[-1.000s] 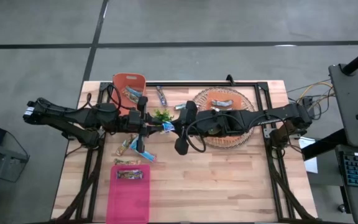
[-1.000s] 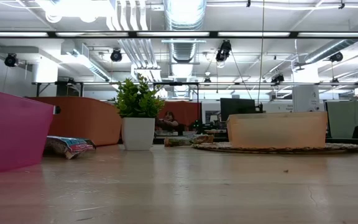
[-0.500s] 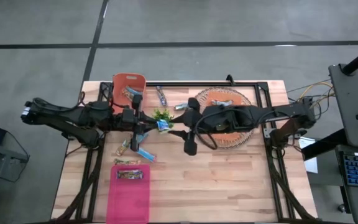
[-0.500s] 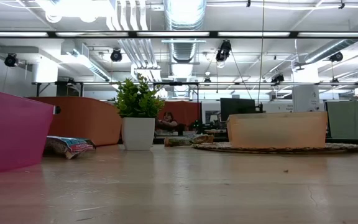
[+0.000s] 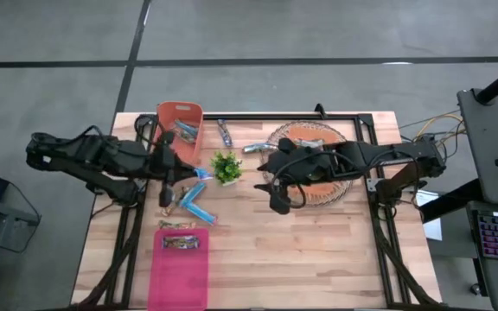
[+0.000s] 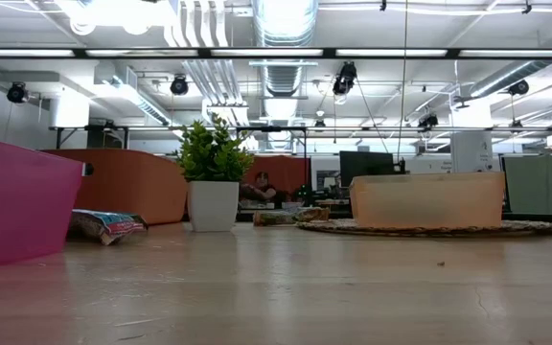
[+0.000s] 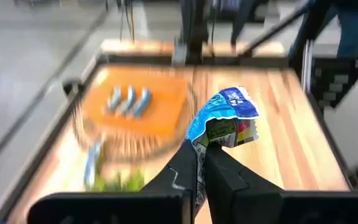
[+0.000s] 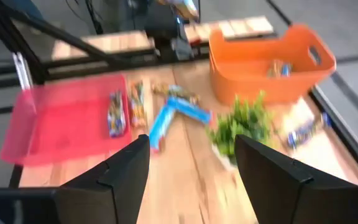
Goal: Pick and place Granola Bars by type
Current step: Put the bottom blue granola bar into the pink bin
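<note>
Left wrist view: a bright blue bar (image 7: 224,119) is clamped in the left claw (image 7: 201,163) after handover, while the right claw (image 8: 191,168), now spread apart, is withdrawn, so binning is judged next.

Small green plant (image 5: 226,165) between orange bin (image 5: 180,117) and woven tray (image 5: 340,186)

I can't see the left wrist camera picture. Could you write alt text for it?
The left gripper, fingers shut, pinches a bright blue granola bar and holds it above the wooden table. Beyond it, blurred, lies a round woven tray holding an orange tray with three silver-blue bars.
</note>
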Action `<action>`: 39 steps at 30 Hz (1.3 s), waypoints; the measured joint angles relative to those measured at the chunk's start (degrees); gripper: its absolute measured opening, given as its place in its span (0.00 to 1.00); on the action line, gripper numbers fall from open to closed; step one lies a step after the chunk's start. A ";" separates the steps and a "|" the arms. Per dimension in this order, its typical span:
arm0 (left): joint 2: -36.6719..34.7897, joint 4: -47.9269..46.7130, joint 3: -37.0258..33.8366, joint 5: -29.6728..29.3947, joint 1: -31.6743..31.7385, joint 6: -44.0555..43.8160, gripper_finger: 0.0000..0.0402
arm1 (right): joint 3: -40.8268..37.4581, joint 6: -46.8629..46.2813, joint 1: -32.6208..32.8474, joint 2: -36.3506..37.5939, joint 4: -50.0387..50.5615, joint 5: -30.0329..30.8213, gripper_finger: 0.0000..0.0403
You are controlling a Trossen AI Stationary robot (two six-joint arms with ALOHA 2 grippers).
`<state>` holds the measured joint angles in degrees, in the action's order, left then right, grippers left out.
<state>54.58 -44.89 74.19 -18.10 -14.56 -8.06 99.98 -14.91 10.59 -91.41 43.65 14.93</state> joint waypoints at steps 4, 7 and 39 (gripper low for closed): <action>-0.20 -9.92 0.51 0.12 -2.39 -6.57 0.00 | 0.00 -2.50 0.02 -0.12 3.82 0.01 0.56; -0.25 -14.88 0.13 0.05 -5.32 -11.11 0.00 | -0.02 -3.41 0.02 -0.23 4.68 0.01 0.56; 6.24 -2.13 -21.00 -2.34 -26.87 -32.85 0.00 | -0.66 -6.15 0.02 -0.34 5.53 1.70 0.54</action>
<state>60.82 -47.02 53.19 -20.44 -41.43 -40.91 99.33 -21.06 10.61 -91.74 49.18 16.63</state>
